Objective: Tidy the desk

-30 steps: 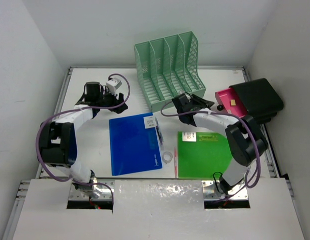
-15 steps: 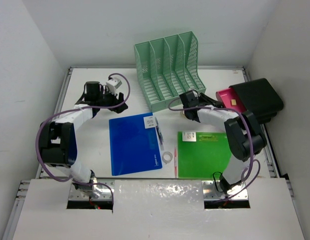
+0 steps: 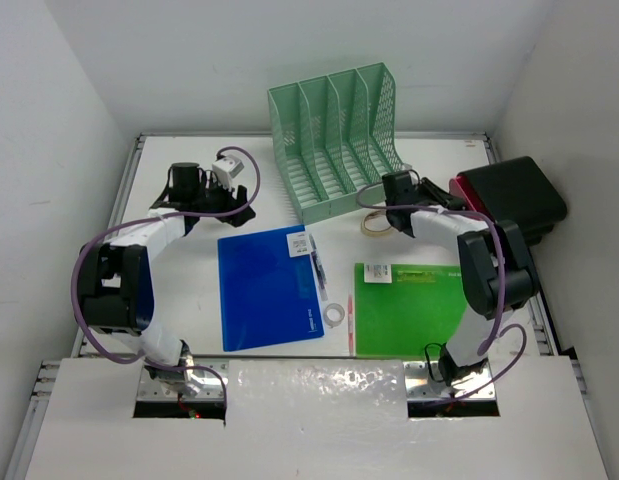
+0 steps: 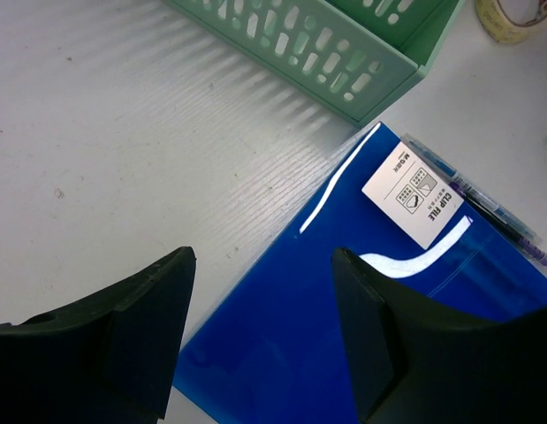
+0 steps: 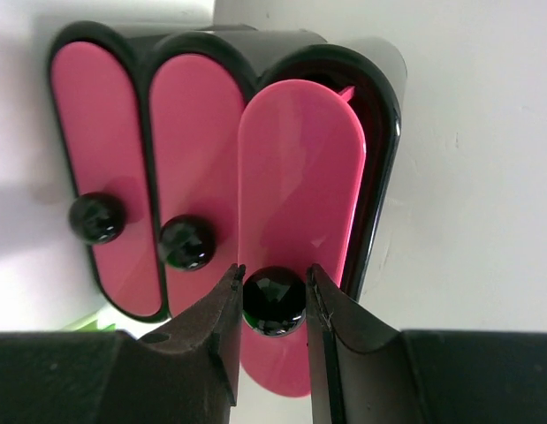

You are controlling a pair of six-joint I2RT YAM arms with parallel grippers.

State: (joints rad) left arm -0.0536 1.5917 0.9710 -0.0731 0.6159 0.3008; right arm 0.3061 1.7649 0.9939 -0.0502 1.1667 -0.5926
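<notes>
The white desk (image 3: 439,160) carries a blue folder (image 3: 269,290), a green folder (image 3: 404,310) and a mint-green file rack (image 3: 334,140). At the right edge stands a black drawer box (image 3: 509,195) with three pink drawer fronts. My right gripper (image 3: 444,198) is shut on the black knob (image 5: 273,300) of the top pink drawer (image 5: 300,177), which sticks out a little from the box. My left gripper (image 3: 221,200) is open and empty, hovering over the blue folder's far left corner (image 4: 282,353), as the left wrist view (image 4: 264,291) shows.
A roll of tape (image 3: 373,226) lies between the rack and the green folder. A pen (image 3: 317,265) lies along the blue folder's right edge, and a small ring of tape (image 3: 334,314) sits between the two folders. White walls enclose the desk.
My right gripper has moved right toward the black box and the pink drawer has slid almost fully in. The roll of tape is now uncovered. The left arm has not moved.
</notes>
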